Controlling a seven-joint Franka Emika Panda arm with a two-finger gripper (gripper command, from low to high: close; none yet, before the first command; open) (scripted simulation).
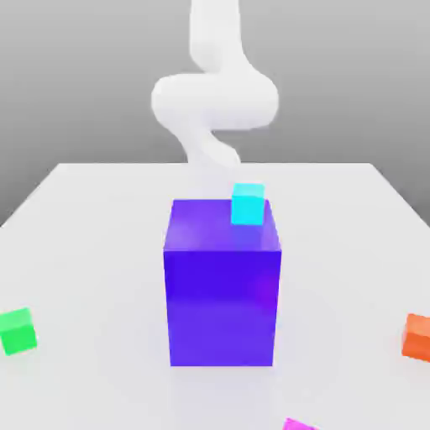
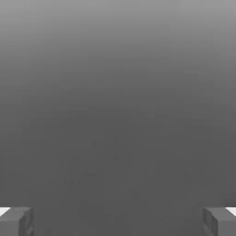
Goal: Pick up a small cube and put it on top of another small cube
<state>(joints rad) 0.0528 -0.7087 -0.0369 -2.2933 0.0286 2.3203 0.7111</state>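
Gripper [image 2: 118, 221] spread wide and empty; magenta cube [image 1: 298, 424] lies apart from it on the table [image 1: 101, 218].

Hand view: two fingertips [image 2: 16, 221] stand at opposite edges of the frame with only grey surface between them, nothing gripped. Exterior view: the white arm [image 1: 214, 101] rises at 12 o'clock behind the large blue-purple block [image 1: 222, 281], which occupies the table centre; the gripper itself is not discernible there. The magenta cube sits at roughly 5 o'clock from the block, cut by the frame's lower edge, well apart from the arm. The green cube [image 1: 17, 330] rests at 8 o'clock. A cyan cube [image 1: 248, 204] shows at the block's upper far corner; an orange cube [image 1: 417, 336] lies at 4 o'clock.
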